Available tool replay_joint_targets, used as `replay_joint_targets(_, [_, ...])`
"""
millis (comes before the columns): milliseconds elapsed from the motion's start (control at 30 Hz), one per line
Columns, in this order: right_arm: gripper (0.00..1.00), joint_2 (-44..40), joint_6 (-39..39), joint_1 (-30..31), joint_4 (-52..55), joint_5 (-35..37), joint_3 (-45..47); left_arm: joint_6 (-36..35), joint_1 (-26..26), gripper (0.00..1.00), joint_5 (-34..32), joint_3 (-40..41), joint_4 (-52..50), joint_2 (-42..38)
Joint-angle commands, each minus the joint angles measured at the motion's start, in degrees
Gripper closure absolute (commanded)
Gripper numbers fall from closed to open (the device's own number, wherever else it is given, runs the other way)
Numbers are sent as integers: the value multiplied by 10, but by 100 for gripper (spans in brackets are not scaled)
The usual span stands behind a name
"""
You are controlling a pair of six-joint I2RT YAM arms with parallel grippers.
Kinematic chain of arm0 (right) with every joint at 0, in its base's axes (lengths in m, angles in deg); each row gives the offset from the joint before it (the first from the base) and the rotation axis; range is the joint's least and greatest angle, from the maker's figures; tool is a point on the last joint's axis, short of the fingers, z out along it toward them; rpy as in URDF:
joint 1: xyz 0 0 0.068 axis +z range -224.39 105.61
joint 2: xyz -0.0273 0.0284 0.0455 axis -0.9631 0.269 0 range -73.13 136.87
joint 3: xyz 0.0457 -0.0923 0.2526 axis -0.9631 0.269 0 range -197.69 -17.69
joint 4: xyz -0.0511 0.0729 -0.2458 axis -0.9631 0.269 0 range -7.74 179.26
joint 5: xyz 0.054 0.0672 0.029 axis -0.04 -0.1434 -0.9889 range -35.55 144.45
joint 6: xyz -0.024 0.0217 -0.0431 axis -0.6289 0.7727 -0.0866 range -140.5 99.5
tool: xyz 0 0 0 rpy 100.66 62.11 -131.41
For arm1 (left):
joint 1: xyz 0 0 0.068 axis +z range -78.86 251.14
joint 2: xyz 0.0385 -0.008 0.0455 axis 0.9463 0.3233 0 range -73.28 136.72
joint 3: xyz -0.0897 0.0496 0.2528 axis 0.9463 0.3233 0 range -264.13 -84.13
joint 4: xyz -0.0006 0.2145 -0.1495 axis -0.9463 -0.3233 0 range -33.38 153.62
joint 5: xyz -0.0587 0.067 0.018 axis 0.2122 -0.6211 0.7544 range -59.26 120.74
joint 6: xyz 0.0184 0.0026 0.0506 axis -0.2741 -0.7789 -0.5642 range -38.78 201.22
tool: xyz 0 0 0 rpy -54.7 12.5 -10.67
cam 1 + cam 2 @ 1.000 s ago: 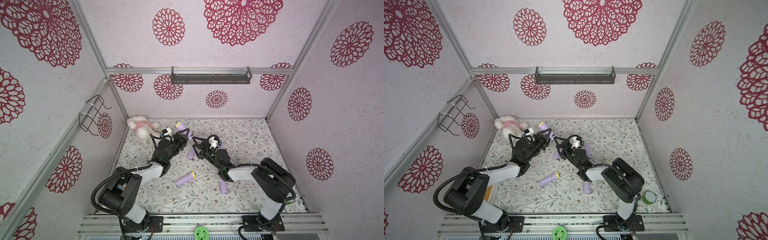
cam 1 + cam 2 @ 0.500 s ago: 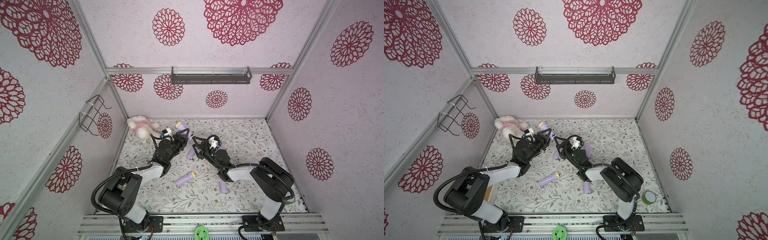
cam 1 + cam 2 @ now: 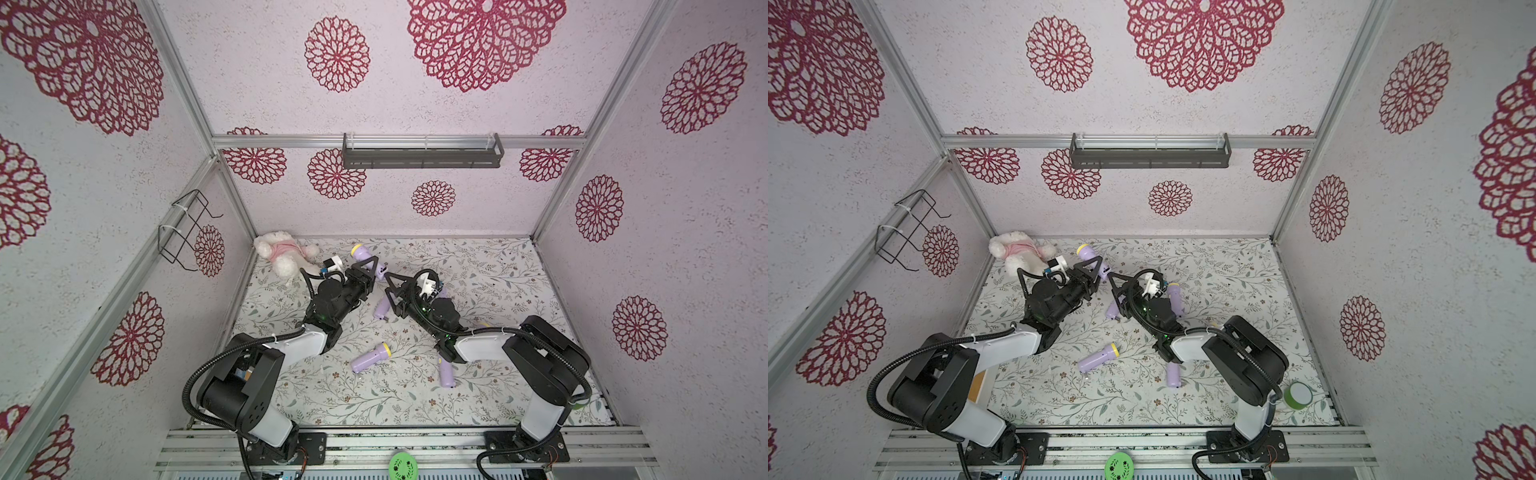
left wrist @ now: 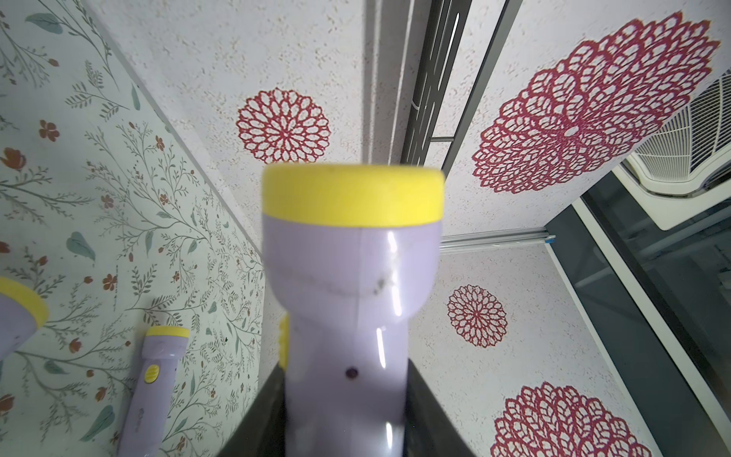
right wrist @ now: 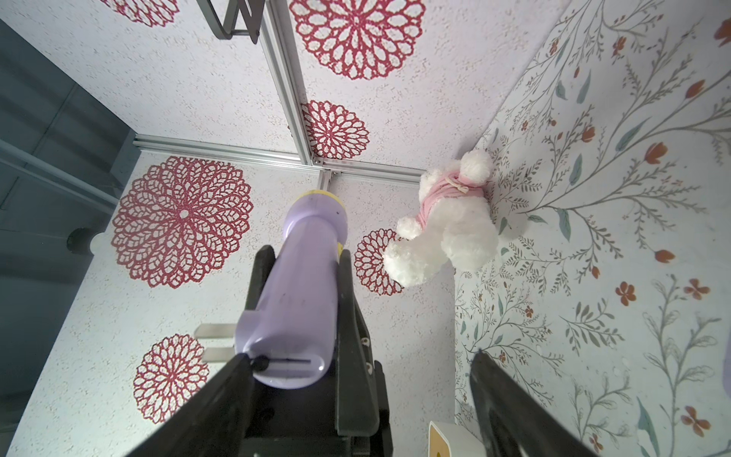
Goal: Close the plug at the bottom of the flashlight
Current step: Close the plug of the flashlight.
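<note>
Lilac flashlight (image 3: 1086,252) apparently in left gripper (image 3: 1098,267)

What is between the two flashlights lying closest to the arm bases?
Only bare floral mat lies between the yellow-capped flashlight and the flashlight partly under the right arm. Both top views show that stretch bare.

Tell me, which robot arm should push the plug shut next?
Right. The right gripper, open, sits at the flashlight's bottom end, beside the plug prongs sticking out. The left gripper is busy clamping the flashlight's body.

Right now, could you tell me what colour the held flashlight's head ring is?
The head ring is yellow, clearest in the left wrist view.
</note>
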Motion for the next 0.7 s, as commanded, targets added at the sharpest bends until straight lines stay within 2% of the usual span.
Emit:
replay_joint_targets(0, [14, 8, -19, 3, 109, 9, 5, 15, -25, 100, 42, -31, 141, -17])
replay_joint_targets(533, [20, -5, -28, 3, 83, -2, 0, 15, -32, 100, 38, -17, 149, -19])
replay_joint_targets(667, [28, 3, -25, 3, 64, -13, -6, 18, -36, 100, 38, -16, 155, -14])
